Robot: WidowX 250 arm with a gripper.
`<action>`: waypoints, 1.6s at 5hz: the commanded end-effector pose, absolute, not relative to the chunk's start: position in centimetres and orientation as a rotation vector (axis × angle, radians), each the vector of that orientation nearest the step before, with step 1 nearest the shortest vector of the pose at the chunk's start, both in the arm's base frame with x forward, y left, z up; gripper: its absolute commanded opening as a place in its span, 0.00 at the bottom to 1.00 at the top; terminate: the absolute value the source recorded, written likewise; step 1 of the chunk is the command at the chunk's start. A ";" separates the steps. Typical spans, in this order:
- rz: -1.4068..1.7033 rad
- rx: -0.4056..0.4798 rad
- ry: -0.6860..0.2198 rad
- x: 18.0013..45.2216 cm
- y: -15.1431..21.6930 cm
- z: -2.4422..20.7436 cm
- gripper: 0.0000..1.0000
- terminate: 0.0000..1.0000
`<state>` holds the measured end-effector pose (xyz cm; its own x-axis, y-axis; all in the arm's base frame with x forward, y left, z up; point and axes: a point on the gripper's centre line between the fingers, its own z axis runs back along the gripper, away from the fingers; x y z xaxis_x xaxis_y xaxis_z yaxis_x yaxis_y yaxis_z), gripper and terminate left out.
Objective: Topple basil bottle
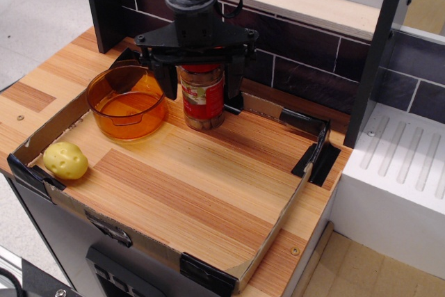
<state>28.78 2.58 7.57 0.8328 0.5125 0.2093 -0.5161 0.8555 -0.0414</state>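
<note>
The basil bottle (202, 100) stands upright near the back of the wooden tray, its red-and-yellow label showing; its red lid is hidden behind the gripper body. My gripper (201, 88) is open, with one black finger (169, 81) left of the bottle and the other finger (235, 83) right of it, so the jaws straddle the bottle's upper part. I cannot tell whether either finger touches it.
An orange transparent bowl (126, 103) sits just left of the bottle. A yellow potato (65, 160) lies at the tray's front left corner. The cardboard tray wall (278, 220) rims the wood board. A dark tiled backsplash (306, 53) is behind, a white rack (403, 165) to the right.
</note>
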 end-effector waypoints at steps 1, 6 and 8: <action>0.632 0.030 -0.298 31.5 4.2 9.9 1.00 0.00; 0.675 0.058 -0.318 32.4 5.3 9.6 0.00 0.00; 0.508 -0.071 -0.471 30.2 2.6 10.1 0.00 0.00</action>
